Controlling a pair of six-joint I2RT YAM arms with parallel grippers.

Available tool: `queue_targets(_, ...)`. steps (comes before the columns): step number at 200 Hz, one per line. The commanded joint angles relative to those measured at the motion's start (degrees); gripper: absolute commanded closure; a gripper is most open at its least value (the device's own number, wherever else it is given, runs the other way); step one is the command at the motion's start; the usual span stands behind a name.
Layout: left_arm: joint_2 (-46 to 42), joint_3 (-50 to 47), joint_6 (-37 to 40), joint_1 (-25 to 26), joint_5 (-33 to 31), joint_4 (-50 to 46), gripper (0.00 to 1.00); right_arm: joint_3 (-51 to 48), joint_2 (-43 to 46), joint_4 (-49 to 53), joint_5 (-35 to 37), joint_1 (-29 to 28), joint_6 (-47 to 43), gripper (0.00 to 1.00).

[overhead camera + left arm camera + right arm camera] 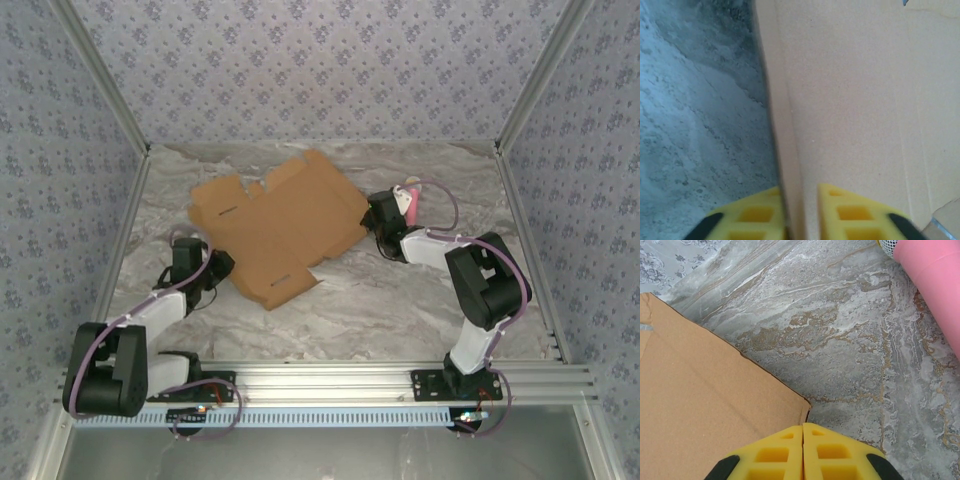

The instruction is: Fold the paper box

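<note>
Paper box (285,225) lies as flat unfolded sheet on table (400,310).

Brightly and evenly lit from overhead, with only faint, soft shadows under the left arm (160,315) and along the edge of the paper box (285,225) on the desk (400,310), and no glare. Slightly soft from above. Blurred up close at the yellow fingers (850,217) in the left wrist view, with a bluish cast and a dark shadow band beside the cardboard.
</note>
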State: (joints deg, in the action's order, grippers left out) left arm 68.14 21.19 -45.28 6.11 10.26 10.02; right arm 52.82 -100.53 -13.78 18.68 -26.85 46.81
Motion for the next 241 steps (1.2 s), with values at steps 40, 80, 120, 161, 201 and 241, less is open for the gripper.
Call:
queue_targets(40,-7.3,14.3,10.7,0.3,-3.4,-10.2,0.96,-0.5,6.6,2.2,1.3,-0.3,-8.4,0.75)
queue_targets(80,-6.3,33.5,23.2,0.4,-1.3,-22.8,1.00,3.9,15.2,8.5,-3.5,2.9,-24.5,0.50)
queue_targets(120,-1.7,51.3,31.4,0.6,7.3,-32.1,1.00,11.4,19.5,14.1,-16.5,2.9,-37.5,0.40)
queue_targets(161,5.0,71.7,44.9,5.4,7.0,-45.8,1.00,15.0,25.5,18.5,-24.9,2.7,-46.4,0.34)
queue_targets(201,10.7,89.4,60.9,9.1,4.5,-58.3,1.00,23.1,28.8,26.9,-27.0,1.0,-56.3,0.30)
queue_targets(241,18.2,108.2,71.9,10.3,4.9,-71.3,1.00,27.0,30.9,31.3,-28.0,0.9,-61.8,0.28)
